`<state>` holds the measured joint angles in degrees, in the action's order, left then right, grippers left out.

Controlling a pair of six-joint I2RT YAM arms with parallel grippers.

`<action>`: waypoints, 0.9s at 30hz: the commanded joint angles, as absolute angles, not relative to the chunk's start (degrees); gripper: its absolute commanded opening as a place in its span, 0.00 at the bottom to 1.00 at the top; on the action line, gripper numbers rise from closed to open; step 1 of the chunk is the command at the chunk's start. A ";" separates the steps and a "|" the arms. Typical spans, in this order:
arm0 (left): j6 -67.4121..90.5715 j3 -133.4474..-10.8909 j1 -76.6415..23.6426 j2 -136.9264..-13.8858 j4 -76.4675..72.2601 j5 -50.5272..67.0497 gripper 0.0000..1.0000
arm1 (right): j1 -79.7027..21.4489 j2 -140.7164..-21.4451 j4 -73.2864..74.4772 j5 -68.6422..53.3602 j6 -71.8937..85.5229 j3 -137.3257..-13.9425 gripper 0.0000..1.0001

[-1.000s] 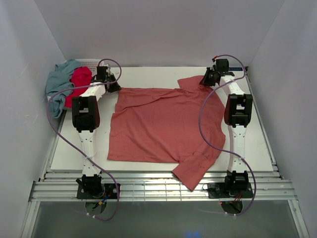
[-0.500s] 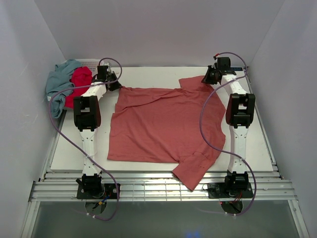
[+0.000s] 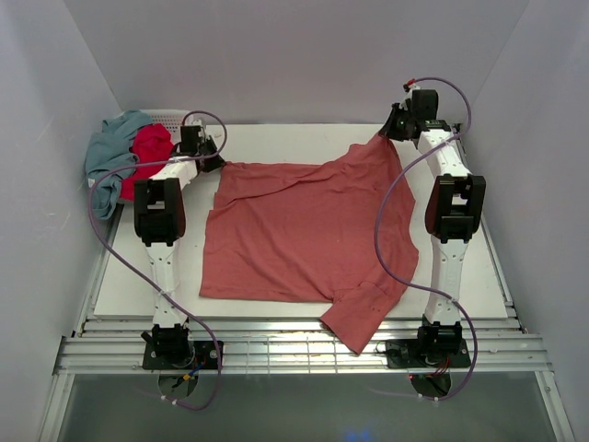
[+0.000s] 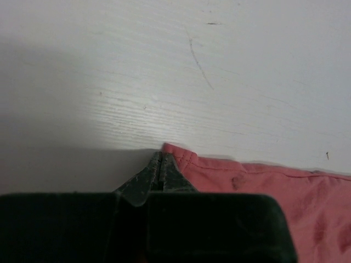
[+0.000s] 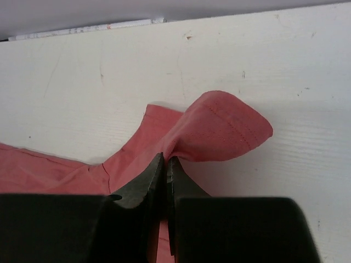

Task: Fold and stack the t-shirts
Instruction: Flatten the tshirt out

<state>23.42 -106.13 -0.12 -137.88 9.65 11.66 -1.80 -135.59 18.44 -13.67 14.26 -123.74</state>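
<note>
A dusty salmon-red t-shirt (image 3: 304, 230) lies spread over the white table (image 3: 294, 143). My left gripper (image 3: 216, 161) is low at the shirt's far left corner, and in the left wrist view the left gripper (image 4: 160, 158) is shut with the hem corner of the salmon-red t-shirt (image 4: 181, 156) pinched at its tips. My right gripper (image 3: 393, 133) is raised at the far right, shut on a sleeve. In the right wrist view the right gripper (image 5: 165, 161) pinches the salmon-red t-shirt (image 5: 219, 131), whose sleeve curls above the table. A bright crimson t-shirt (image 3: 150, 147) and a grey-blue t-shirt (image 3: 110, 157) are heaped at the far left.
A white lattice basket (image 3: 175, 117) stands at the far left corner under the two heaped shirts. The near sleeve (image 3: 359, 318) of the spread shirt hangs over the table's front edge. Walls close in the table at the back and on both sides.
My left gripper has shut on the shirt's far left corner. My right gripper has risen and moved back, lifting the far right sleeve off the table.
</note>
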 commanded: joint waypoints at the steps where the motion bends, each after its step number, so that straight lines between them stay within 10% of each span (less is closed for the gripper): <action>1: 23.64 -103.36 -0.09 -130.35 6.68 10.46 0.00 | -1.67 -132.80 16.96 -13.89 12.92 -122.08 0.08; 27: 24.00 -90.27 -0.09 -111.54 0.79 7.91 0.00 | -2.72 -115.06 17.94 -9.93 8.00 -103.64 0.08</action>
<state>24.45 -92.03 -0.16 -117.93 5.32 9.82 -2.28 -120.73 19.92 -11.46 9.85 -106.13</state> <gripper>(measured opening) 0.020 0.087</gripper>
